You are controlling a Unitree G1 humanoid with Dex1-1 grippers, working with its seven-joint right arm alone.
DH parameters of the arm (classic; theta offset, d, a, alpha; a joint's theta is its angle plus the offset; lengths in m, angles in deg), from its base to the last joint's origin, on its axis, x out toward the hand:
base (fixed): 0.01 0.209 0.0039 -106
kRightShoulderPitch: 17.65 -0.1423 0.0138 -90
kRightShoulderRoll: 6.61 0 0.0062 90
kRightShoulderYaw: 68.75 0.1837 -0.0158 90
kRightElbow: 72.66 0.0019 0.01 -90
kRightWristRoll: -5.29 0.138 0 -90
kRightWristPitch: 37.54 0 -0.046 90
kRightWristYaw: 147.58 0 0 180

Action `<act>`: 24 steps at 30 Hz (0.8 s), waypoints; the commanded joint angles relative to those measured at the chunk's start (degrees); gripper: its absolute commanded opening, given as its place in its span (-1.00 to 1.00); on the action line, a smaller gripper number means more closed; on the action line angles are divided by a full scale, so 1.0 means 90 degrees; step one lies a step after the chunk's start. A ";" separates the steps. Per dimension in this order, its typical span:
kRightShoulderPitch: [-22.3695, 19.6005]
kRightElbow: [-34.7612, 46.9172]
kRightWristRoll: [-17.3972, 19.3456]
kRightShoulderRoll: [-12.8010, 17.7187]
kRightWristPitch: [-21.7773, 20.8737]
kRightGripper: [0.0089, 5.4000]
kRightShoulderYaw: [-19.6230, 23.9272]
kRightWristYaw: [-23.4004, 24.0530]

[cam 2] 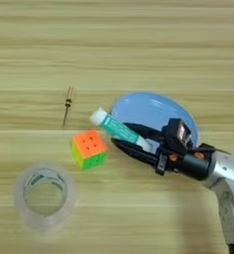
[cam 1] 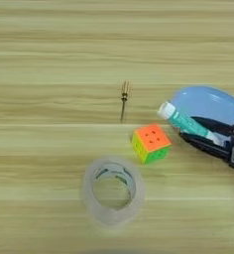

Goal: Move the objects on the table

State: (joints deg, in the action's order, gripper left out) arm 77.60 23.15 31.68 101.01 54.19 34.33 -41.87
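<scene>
The glue stick (cam 2: 118, 129) is grasped between the 2 black fingers (cam 2: 139, 151) of the right gripper (cam 2: 131, 141), its white cap pointing up-left and its teal body tilted down toward the right. Behind it, a pale blue plate (cam 2: 153, 109) is seen, with the stick's cap end reaching past the plate's left rim. The silver forearm (cam 2: 228, 183) is brought in from the lower right corner.

The puzzle cube (cam 1: 151, 143) is set just beside the fingertips, to their left, apart from them, with its orange face up. The screwdriver (cam 1: 124, 99) is laid upright in the picture above and left of the cube, only a little apart from it. The tape roll (cam 1: 113, 190) is laid flat below and left of the cube, near the bottom edge.

The table (cam 1: 49, 59) is left bare across its whole upper band and its left side, where wide room is offered. The right side is crowded by plate and arm.
</scene>
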 commanded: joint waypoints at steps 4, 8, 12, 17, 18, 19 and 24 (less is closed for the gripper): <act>0.0031 0.0199 -0.0132 0.0499 -0.0336 -0.38 -0.0095 -0.0342; 0.0185 0.0079 -0.0377 0.0606 -0.0540 -0.38 -0.0273 -0.0533; 0.0326 -0.0097 -0.0715 0.0713 -0.0784 -0.38 -0.0479 -0.0663; 0.0380 -0.0438 -0.1242 0.0836 -0.1181 -0.38 -0.0743 -0.0605; 0.0381 -0.0511 -0.1337 0.0861 -0.1261 -0.38 -0.0785 -0.0593; 0.0383 -0.0569 -0.1432 0.0883 -0.1336 -0.38 -0.0820 -0.0570; 0.0355 -0.0796 -0.1802 0.0886 -0.1598 -0.38 -0.1010 -0.0449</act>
State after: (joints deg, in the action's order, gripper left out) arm 82.61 15.07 16.32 106.17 41.58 24.81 -48.70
